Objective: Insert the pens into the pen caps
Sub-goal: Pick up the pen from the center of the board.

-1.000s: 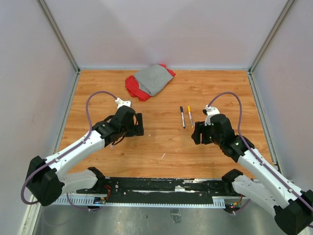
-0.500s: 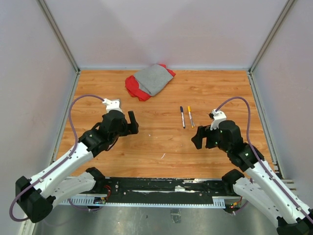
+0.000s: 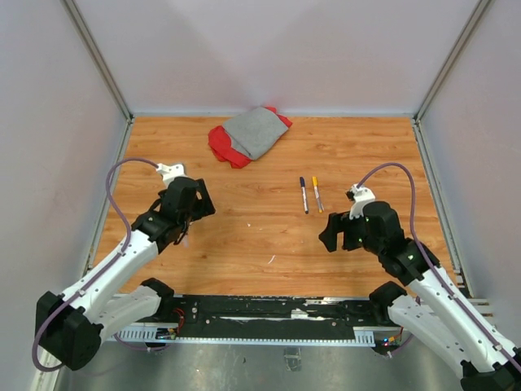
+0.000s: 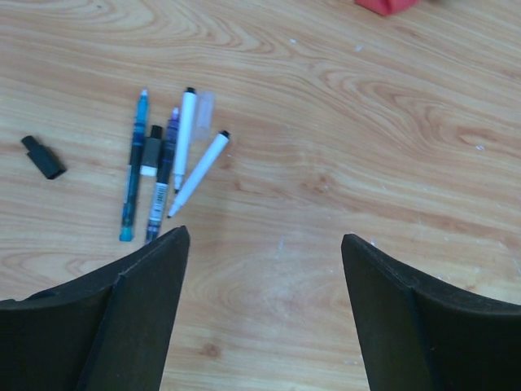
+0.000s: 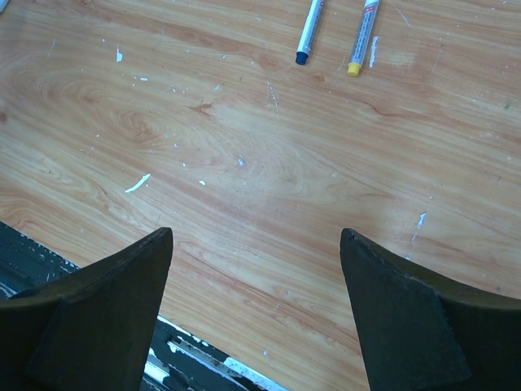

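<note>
In the left wrist view several pens (image 4: 184,140) lie bunched on the wood: two white ones, a teal one (image 4: 133,171) and a dark one. One black pen cap (image 4: 42,157) lies apart to their left. My left gripper (image 4: 264,238) hangs open above bare wood just right of them, holding nothing. Two more pens lie side by side mid-table, one dark-ended (image 3: 303,195) (image 5: 309,28), one yellow-ended (image 3: 317,194) (image 5: 361,39). The right gripper (image 3: 329,236) (image 5: 256,236) stands open and empty near the table's front edge, short of that pair.
A grey and red cloth (image 3: 249,133) is heaped at the back of the table. White scraps (image 5: 137,182) dot the wood near the right gripper. The black base rail (image 3: 269,314) runs along the front edge, and white walls close in both sides.
The left arm has swung back and to the left, and its jaws have narrowed a little. The right arm drew back from the two pens and opened wider, then held still.
</note>
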